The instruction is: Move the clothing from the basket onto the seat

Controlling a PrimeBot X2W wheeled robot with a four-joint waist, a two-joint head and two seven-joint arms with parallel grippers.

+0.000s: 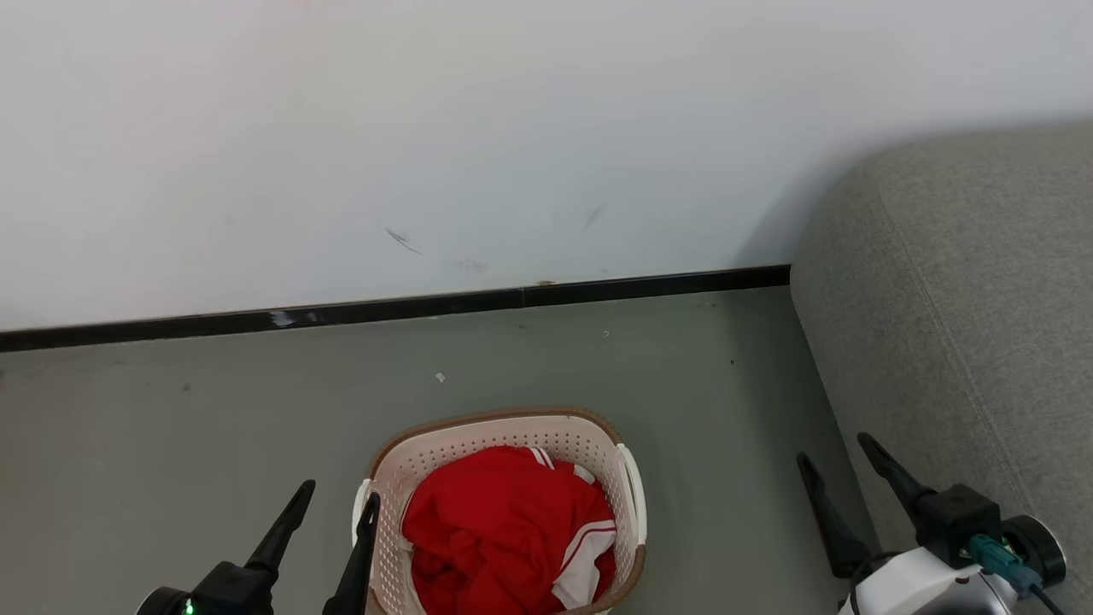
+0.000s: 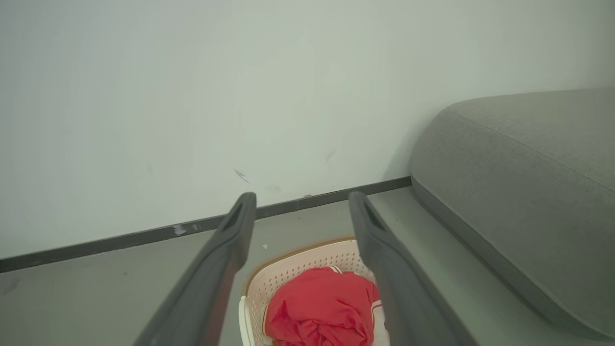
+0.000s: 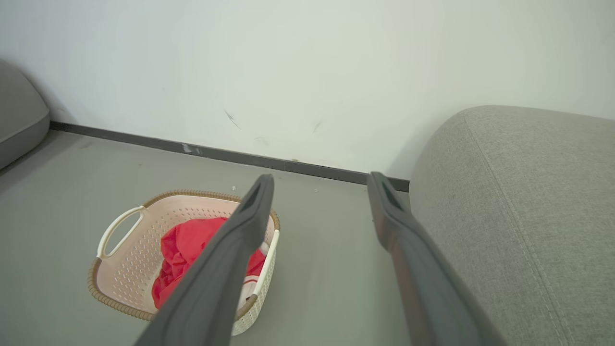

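Nearby, clothing (image 1: 504,530) lies right of left end effector (image 1: 341,491).

Both the left jaws and right jaws have two long, slim, tapering black fingers (image 1: 282,525) on a black block (image 1: 958,512), the left with a small green light (image 1: 189,607), the right with a white shell (image 1: 905,589), teal plug (image 1: 995,553), dark cable (image 1: 1043,600) and round black disc (image 1: 1037,547).

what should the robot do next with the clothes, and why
Probably lower the left gripper onto the red clothes in the basket: it is open and nearest them, while the right gripper, also open, is by the sofa.
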